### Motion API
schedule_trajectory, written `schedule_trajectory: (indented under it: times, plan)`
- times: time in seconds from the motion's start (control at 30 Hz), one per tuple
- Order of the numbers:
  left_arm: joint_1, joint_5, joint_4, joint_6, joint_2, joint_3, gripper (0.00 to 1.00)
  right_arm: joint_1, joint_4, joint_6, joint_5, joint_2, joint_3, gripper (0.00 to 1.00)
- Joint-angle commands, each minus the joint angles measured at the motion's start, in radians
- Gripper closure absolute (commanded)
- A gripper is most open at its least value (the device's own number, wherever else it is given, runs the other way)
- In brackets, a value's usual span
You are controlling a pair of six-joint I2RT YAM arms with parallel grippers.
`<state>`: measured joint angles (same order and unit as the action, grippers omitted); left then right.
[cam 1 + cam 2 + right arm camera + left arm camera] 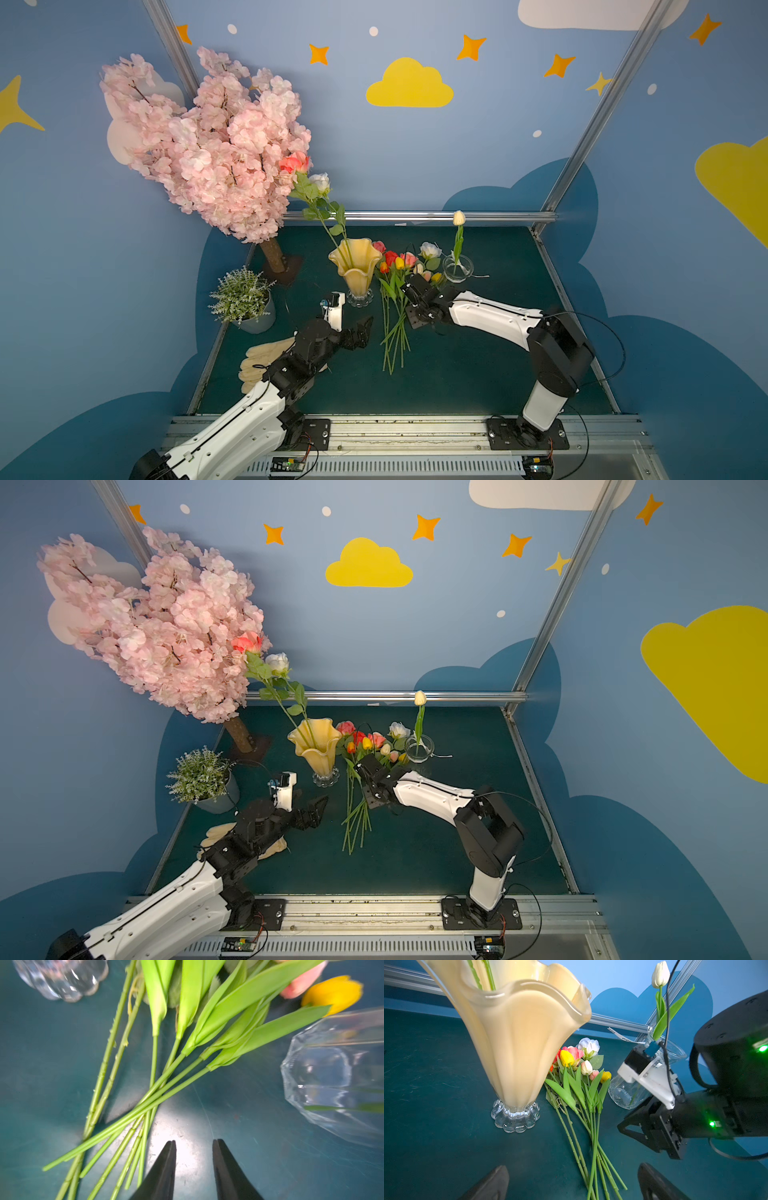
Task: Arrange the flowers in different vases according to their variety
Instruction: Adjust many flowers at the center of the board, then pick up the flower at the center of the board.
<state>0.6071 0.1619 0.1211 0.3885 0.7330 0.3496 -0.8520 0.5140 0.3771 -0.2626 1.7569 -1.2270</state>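
Right claw (194,1141) — empty — beside tulip stems (176,1087)

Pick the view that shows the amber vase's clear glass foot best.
Left wrist: the scalloped glass foot sits close, whole and sharp, standing on the green mat. Both top views show it whole but small. The right wrist catches only part of it, blurred and cut by the frame edge.
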Motion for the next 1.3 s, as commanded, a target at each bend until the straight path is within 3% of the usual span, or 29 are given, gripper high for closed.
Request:
schedule_trajectory:
  times: [0.0,0.37,0.6,0.77,1.0,1.27]
  plan:
    - [0.001,0.014,0.014,-0.012,0.0,-0.003,0.0,0.022,0.036,0.055,-0.007,0.007,-0.039,0.61]
    - [0.002,0.022,0.017,-0.009,-0.013,-0.006,0.0,0.079,0.061,0.111,0.032,0.162,-0.209,0.58]
    - [0.002,0.016,0.025,-0.005,-0.005,-0.006,0.0,0.088,0.073,0.245,0.045,0.227,-0.252,0.68]
    - [0.002,0.01,0.033,0.0,0.005,-0.004,0.0,0.087,0.058,0.325,0.063,0.261,-0.252,0.73]
    - [0.001,0.004,0.037,0.0,0.012,-0.003,0.0,0.083,0.062,0.327,0.094,0.3,-0.26,0.7]
    - [0.001,0.0,0.038,0.0,0.013,-0.003,0.0,0.062,0.103,0.301,0.034,0.229,-0.162,0.69]
